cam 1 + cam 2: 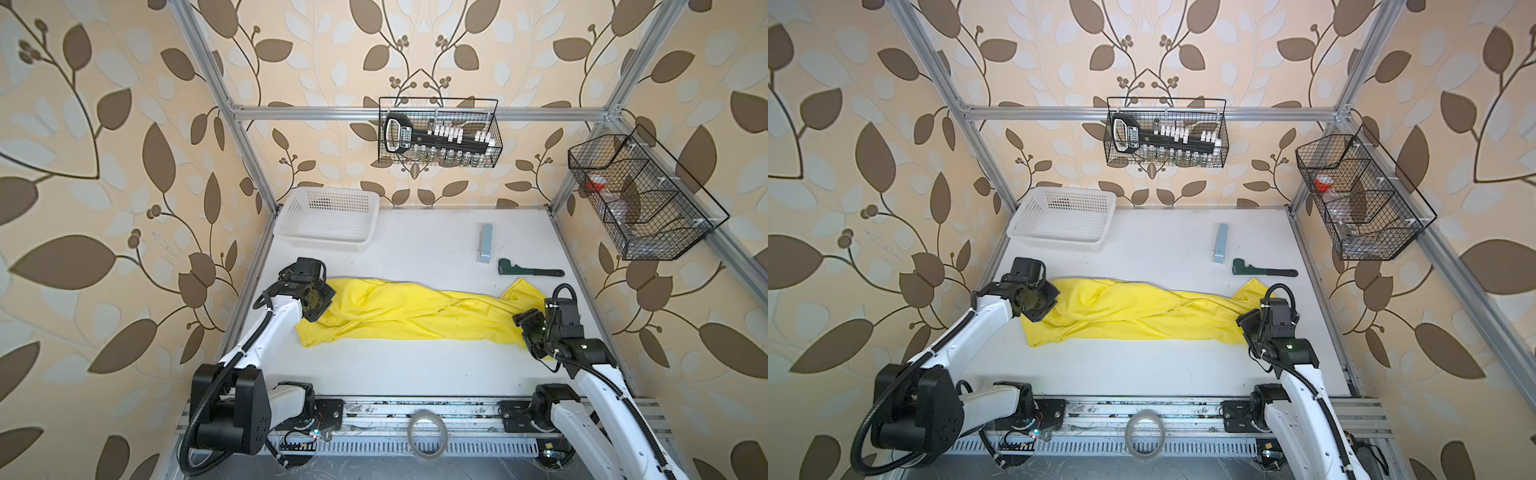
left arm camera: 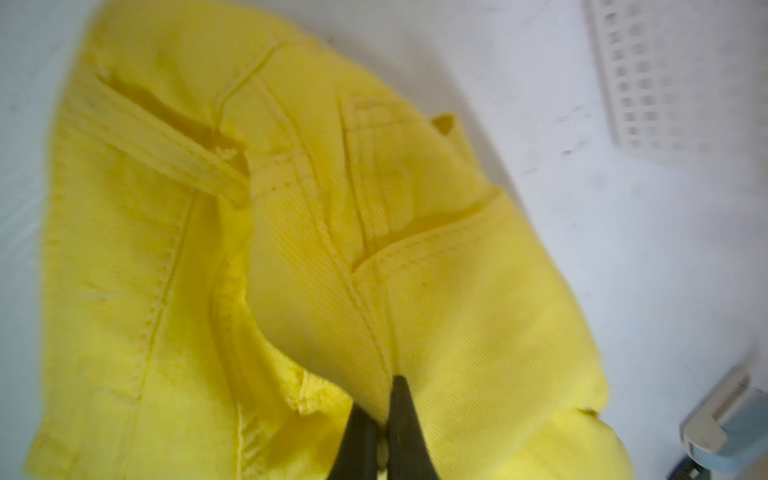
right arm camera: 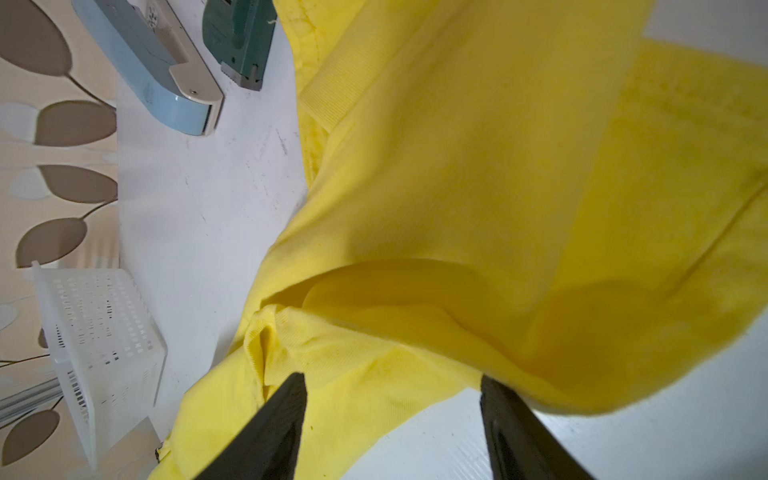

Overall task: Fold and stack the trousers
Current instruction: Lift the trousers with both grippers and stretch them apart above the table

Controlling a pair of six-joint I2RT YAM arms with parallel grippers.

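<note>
The bright yellow trousers (image 1: pixel 415 316) (image 1: pixel 1142 316) lie crumpled in a long strip across the middle of the white table in both top views. My left gripper (image 1: pixel 320 305) (image 2: pixel 380 395) is at their left end, shut on a raised fold of the yellow cloth (image 2: pixel 374 249) along a seam. At the right end, my right gripper (image 1: pixel 525 328) (image 3: pixel 391 378) is open. Its two dark fingers (image 3: pixel 286 415) stand wide apart over the edge of the cloth (image 3: pixel 457 187), gripping nothing.
A white basket (image 1: pixel 286 216) (image 1: pixel 1021 224) sits at the back left of the table. A pale blue stapler-like tool (image 1: pixel 485 243) and a green wrench (image 1: pixel 528 269) lie behind the trousers' right end. Wire baskets (image 1: pixel 440 133) (image 1: pixel 640 199) hang above. A tape roll (image 1: pixel 428 434) lies on the front rail.
</note>
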